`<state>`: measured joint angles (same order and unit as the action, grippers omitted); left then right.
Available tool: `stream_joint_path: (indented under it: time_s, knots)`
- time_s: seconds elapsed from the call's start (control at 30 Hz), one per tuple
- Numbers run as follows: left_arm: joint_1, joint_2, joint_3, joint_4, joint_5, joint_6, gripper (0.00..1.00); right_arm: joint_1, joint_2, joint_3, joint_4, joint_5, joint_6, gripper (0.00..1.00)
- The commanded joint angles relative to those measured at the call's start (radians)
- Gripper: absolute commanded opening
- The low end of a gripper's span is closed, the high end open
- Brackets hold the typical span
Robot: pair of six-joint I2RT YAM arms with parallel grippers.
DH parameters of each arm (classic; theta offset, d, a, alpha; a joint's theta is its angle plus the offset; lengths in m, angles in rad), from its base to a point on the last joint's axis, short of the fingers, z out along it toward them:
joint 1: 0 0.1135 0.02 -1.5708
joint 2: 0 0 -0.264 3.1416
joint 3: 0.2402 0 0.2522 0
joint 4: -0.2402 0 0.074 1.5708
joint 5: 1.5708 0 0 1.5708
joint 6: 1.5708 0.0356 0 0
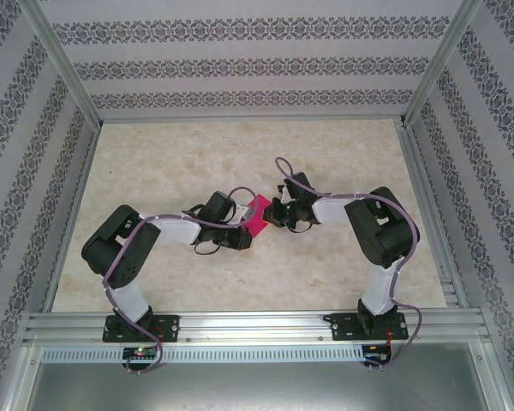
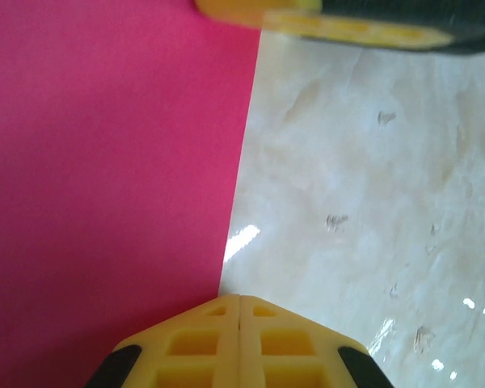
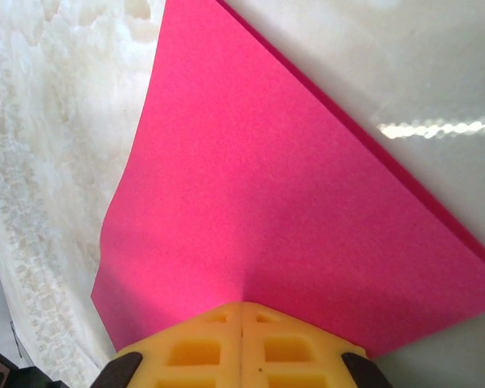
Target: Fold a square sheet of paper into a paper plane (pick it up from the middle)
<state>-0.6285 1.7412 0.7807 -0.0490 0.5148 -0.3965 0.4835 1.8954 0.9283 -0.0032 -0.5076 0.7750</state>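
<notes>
The square sheet of paper (image 1: 255,218) is magenta-pink and held on the marble table between both arms at mid-table. In the right wrist view the sheet (image 3: 283,202) fans out from my right gripper (image 3: 241,305), which is shut on it, and the paper puckers at the fingertips. A doubled edge runs along its right side. In the left wrist view the sheet (image 2: 105,162) covers the left half, its straight edge ending at the seam of my left gripper (image 2: 239,297), shut on that edge. From above, the left gripper (image 1: 242,235) and right gripper (image 1: 272,214) face each other closely. A paper plane is out of view.
Patterned walls and metal posts enclose the marble table (image 1: 197,163) on three sides. An aluminium rail (image 1: 257,325) carrying both arm bases runs along the near edge. A yellow fingertip of the right gripper (image 2: 307,20) shows at the top of the left wrist view.
</notes>
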Motion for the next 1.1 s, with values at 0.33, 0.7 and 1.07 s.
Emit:
stream_joint_path:
  time_s: [0.33, 0.7, 1.07]
  knots:
    - [0.022, -0.051, -0.151, -0.097, -0.039, -0.028, 0.00, -0.016, 0.065, -0.023, -0.136, 0.124, -0.037, 0.03]
    - [0.023, -0.173, -0.127, 0.083, 0.062, -0.203, 0.00, -0.006, -0.004, 0.019, -0.104, 0.071, -0.052, 0.03]
    - [0.023, -0.106, -0.092, 0.046, -0.025, -0.204, 0.00, 0.000, 0.020, 0.015, -0.079, 0.060, -0.036, 0.03]
